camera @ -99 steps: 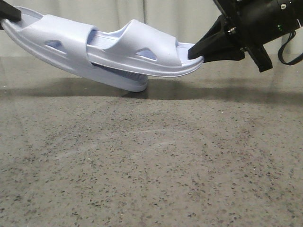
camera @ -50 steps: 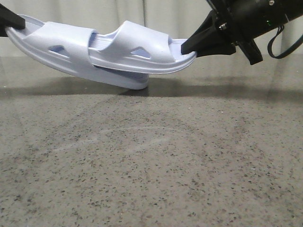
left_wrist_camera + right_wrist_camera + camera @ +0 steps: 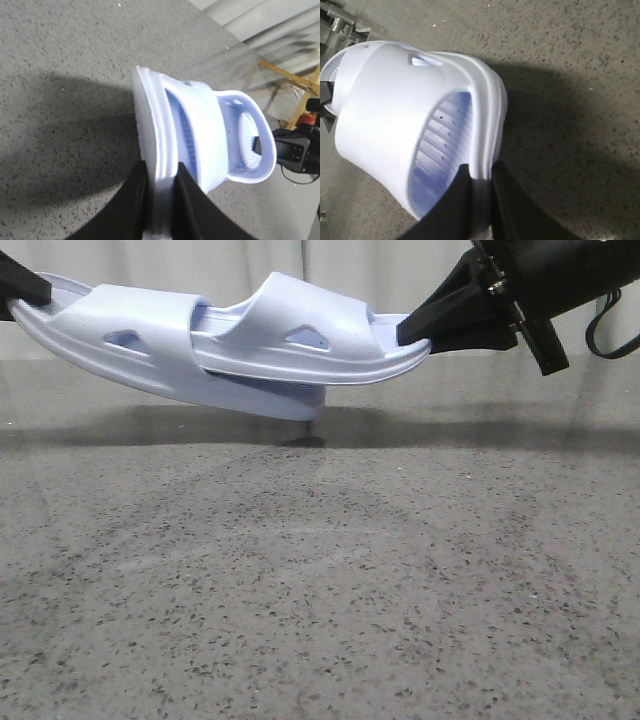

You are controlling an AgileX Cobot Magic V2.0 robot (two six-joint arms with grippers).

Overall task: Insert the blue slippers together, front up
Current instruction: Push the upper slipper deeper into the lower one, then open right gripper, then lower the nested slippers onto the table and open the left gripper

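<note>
Two pale blue slippers hang just above the table, nested end to end. The left slipper (image 3: pixel 120 340) slopes down to the right, its low end close over the surface. The right slipper (image 3: pixel 300 335) lies almost level, and its end is pushed in under the left one's strap. My left gripper (image 3: pixel 28 290) is shut on the left slipper's raised edge (image 3: pixel 200 125), the rim pinched between the fingers (image 3: pixel 137 200). My right gripper (image 3: pixel 415 332) is shut on the right slipper's rim (image 3: pixel 385 115) at the far right end.
A grey speckled table (image 3: pixel 320 590) spreads below the slippers. A pale curtain (image 3: pixel 250 265) hangs behind. In the left wrist view a wooden frame (image 3: pixel 295 85) stands beyond the table's edge.
The right gripper has risen and drawn slightly right, levelling its slipper. The nested pair sits a little higher above the table than before.
</note>
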